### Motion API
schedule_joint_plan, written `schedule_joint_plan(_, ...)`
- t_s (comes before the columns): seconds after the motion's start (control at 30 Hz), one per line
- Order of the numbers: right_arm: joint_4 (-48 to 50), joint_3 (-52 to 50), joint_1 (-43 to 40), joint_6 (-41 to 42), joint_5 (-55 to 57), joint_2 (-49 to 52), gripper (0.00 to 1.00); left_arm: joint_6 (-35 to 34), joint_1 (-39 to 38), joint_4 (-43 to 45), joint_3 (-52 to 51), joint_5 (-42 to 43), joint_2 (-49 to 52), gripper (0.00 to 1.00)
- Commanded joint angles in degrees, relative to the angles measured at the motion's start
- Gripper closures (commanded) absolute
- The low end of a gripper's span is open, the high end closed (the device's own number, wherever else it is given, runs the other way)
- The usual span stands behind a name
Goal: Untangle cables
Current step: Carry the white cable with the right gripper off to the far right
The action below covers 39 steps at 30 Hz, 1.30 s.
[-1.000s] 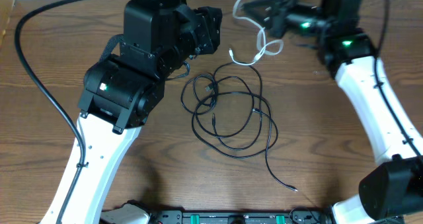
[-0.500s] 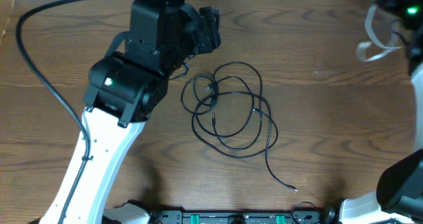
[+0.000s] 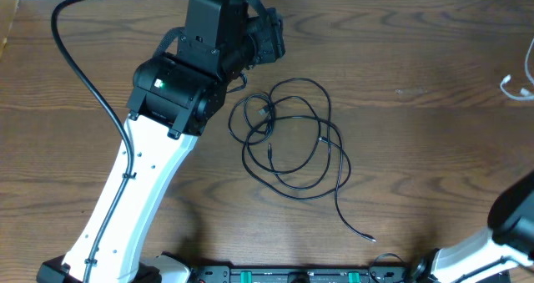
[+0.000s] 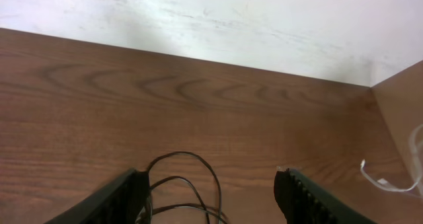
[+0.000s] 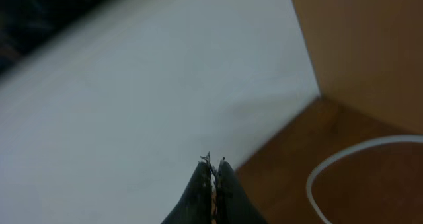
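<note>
Cables separated: white cable (image 3: 517, 84), well right of black cable (image 3: 292, 141), seemingly pinched in right gripper (image 5: 213, 174), jaws together; left gripper (image 4: 211, 191) jaws apart. Next: set it down.

You're looking at a brown counter (image 3: 417, 174), dark wavy wood grain all across it. One cable (image 3: 288, 141) is black, the other cable (image 3: 519, 87) white. Your left arm (image 3: 142, 174) is white on its long link and black above, with a green light (image 3: 161, 83) glowing. Left gripper (image 4: 210, 179) black, right gripper (image 5: 213, 164) dark too. The wall (image 4: 231, 19) is off-white, faintly mottled.
</note>
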Motion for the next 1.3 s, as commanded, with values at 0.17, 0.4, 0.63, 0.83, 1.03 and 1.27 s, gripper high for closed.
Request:
schedule_joint_plan(0.17, -21.2, 29.7, -3.2, -4.7, -12.0, 14.2, 0.99, 0.1, -0.1, -0.2, 0.4, -0.2, 0.6, 0.34)
schedule_joint_plan(0.4, -36.2, 47.4, -2.9, -9.2, -13.6, 21.0, 0.99, 0.1, -0.1, -0.1, 0.4, -0.2, 0.7, 0.34)
schedule_joint_plan(0.63, -44.2, 47.4, -3.0, -12.0, -11.3, 26.3, 0.9, 0.1, -0.1, -0.2, 0.4, -0.2, 0.7, 0.34)
schedule_joint_plan(0.83, -49.7, 47.4, -3.0, -12.7, -10.8, 31.3, 0.25, 0.1, -0.1, -0.2, 0.4, -0.2, 0.7, 0.34)
schedule_joint_plan(1.03, -54.1, 47.4, -3.3, -12.7, -7.3, 31.2, 0.01, 0.1, -0.1, -0.2, 0.4, -0.2, 0.7, 0.34)
schedule_joint_plan(1.27, -62.5, 47.4, -3.5, -9.5, 5.1, 30.6, 0.01, 0.1, -0.1, -0.2, 0.4, -0.2, 0.7, 0.34)
